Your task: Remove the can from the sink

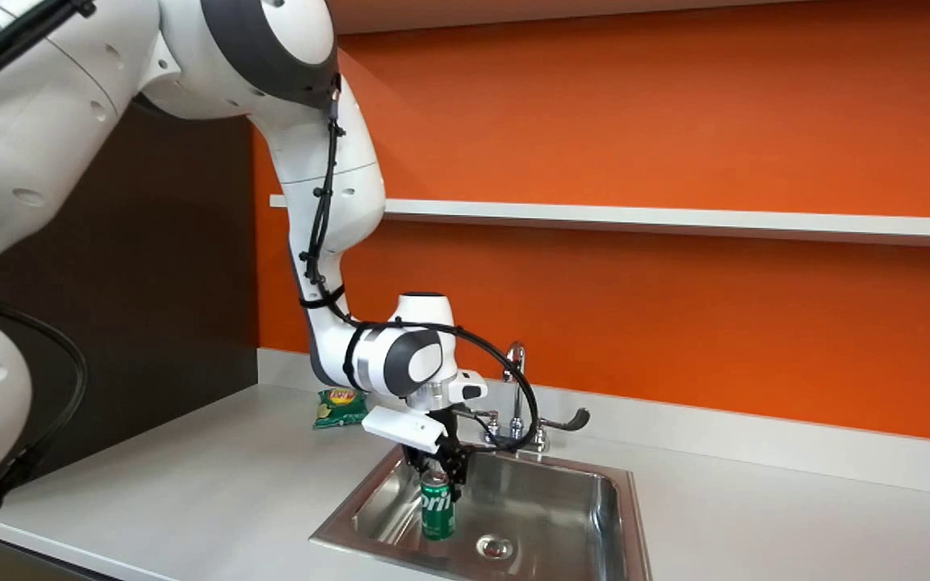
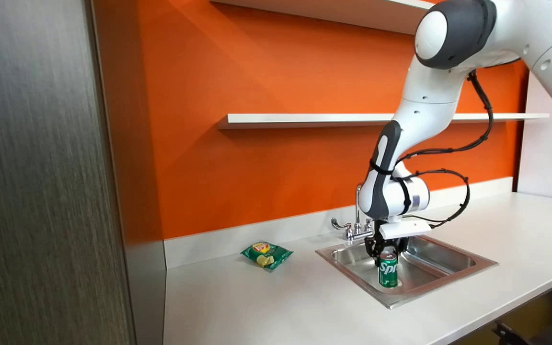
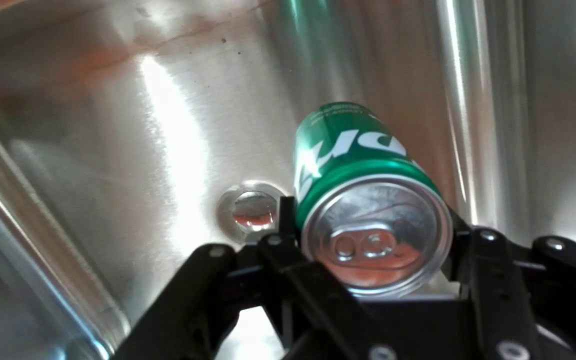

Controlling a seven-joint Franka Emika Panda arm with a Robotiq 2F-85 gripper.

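Gripping a green can [image 1: 437,520] near its top with the gripper [image 3: 373,225], parting the pads [image 3: 287,220] by just the can's width and touching opposite sides. Finding it upright inside the steel sink [image 1: 546,484], extending down below the gripper. Noting the drain [image 3: 252,210] in the sink floor, beneath the gripper and near one pad. Looking down onto the lid [image 3: 383,212] and pull tab [image 3: 365,244] between the pads; failing to see inside the can. Failing to judge its base, whether touching the floor or just clear. Losing part of the sink behind the gripper in both exterior views, and part of the near rim [image 1: 372,552] past the lower edge in an exterior view. Losing some of the faucet [image 2: 357,206], beyond the gripper, behind the arm [image 2: 429,110]. Spotting a green chip bag [image 2: 267,255] on the counter [image 2: 237,306], well apart from the gripper. Reading white letters [image 2: 387,268] "Spr" on the can in an exterior view, curving out of sight; taking the brand for Sprite. Catching smaller print [image 3: 338,111] near the can's base in the wrist view, too fine for reading. Making out a red-and-yellow emblem [image 2: 261,247] on the bag, seemingly reading "Lay's."
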